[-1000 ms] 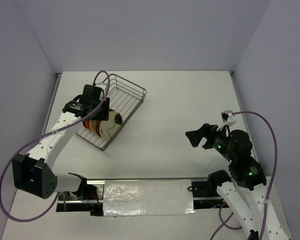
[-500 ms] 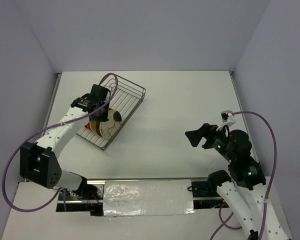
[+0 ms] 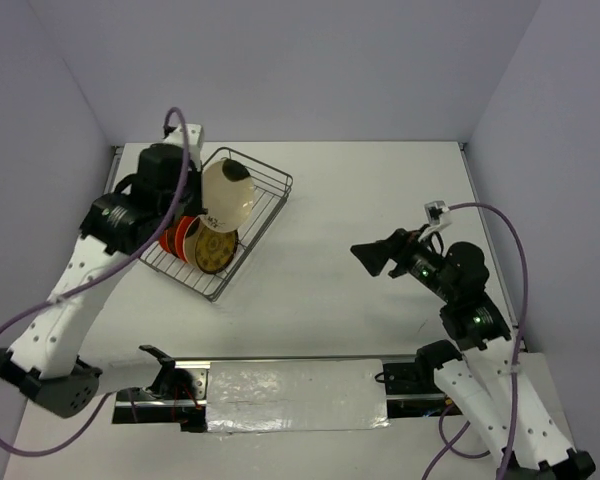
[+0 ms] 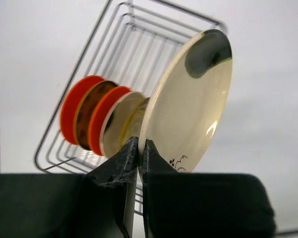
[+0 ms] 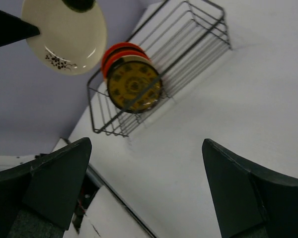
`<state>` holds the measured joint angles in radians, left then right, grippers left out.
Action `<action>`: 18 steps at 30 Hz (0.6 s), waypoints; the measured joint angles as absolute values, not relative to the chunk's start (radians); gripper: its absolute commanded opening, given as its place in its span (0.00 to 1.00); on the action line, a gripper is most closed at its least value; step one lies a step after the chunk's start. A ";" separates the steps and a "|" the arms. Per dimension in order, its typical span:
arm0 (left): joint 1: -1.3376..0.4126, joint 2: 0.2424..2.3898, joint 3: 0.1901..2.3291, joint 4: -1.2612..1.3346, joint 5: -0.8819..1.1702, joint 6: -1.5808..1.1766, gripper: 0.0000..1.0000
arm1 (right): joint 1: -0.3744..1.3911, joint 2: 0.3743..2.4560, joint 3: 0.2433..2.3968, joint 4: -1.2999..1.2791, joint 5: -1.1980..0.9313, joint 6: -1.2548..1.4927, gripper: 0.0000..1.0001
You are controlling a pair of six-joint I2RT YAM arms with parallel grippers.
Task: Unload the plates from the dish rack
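Note:
My left gripper (image 3: 204, 203) is shut on the lower rim of a cream plate (image 3: 228, 192) with a dark mark at its rim and holds it in the air above the dish rack (image 3: 271, 199). In the left wrist view the fingertips (image 4: 132, 148) pinch that cream plate (image 4: 188, 104), with the rack (image 4: 139, 34) below. Several plates stand on edge in the rack: orange-red ones (image 3: 177, 238) and a mustard-brown patterned one (image 3: 216, 251) at the front. My right gripper (image 3: 373, 258) is open and empty over the table, right of the rack. Its wrist view shows the cream plate (image 5: 64, 34), the mustard plate (image 5: 134, 87) and the rack (image 5: 188, 39).
The rack sits at the table's back left, close to the left wall. A metal rail (image 3: 280, 361) runs along the near edge between the arm bases. White table (image 3: 360, 200) lies between the rack and my right gripper.
My left gripper has lifted the cream plate up out of the rack and swung it toward the rack's far end. My right gripper has moved a little left and farther from its base.

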<state>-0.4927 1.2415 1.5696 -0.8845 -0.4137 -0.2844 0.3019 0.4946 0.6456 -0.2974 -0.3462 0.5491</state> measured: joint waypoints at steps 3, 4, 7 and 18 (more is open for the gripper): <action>-0.490 1.126 1.546 -0.838 -0.278 -0.322 0.03 | 0.327 0.648 0.590 0.000 -0.474 0.624 1.00; -0.491 1.087 1.523 -0.811 -0.223 -0.332 0.03 | 0.340 0.686 0.591 0.058 -0.494 0.639 1.00; -0.492 0.998 1.426 -0.710 -0.050 -0.393 0.01 | 0.420 0.865 0.625 0.216 -0.533 0.669 1.00; -0.493 1.040 1.268 -0.499 0.263 -0.536 0.12 | 0.554 1.039 0.761 0.482 -0.543 0.715 0.25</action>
